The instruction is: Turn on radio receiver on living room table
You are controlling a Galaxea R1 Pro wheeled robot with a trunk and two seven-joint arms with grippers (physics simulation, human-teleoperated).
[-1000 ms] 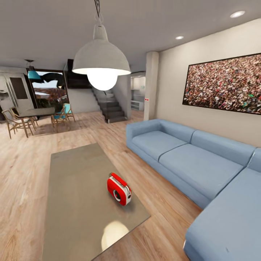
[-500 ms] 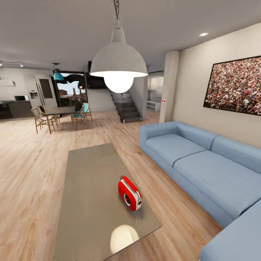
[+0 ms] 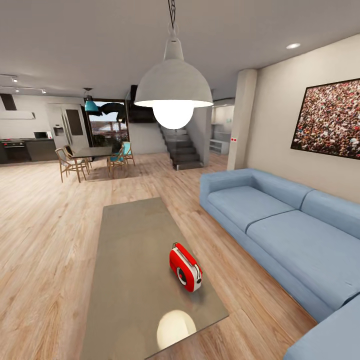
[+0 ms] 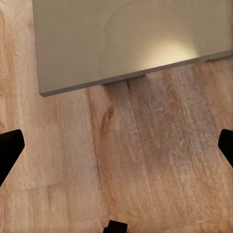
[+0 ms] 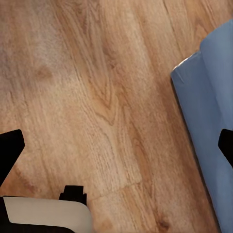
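Head view: radio receiver point(image 3: 185, 267) stands upright on the table point(image 3: 130, 240), toward its near right corner, dial face turned toward the camera; blue sofa point(image 3: 280, 225) right of table across wood floor point(image 3: 45, 240); pendant lamp point(image 3: 173, 90) overhead, its glow reflected on the tabletop. Left gripper point(image 4: 116, 145) spread wide, nothing between fingers, over floor beside table edge point(image 4: 131, 43). Right gripper point(image 5: 116, 145) likewise spread, over floor near sofa point(image 5: 213, 121).
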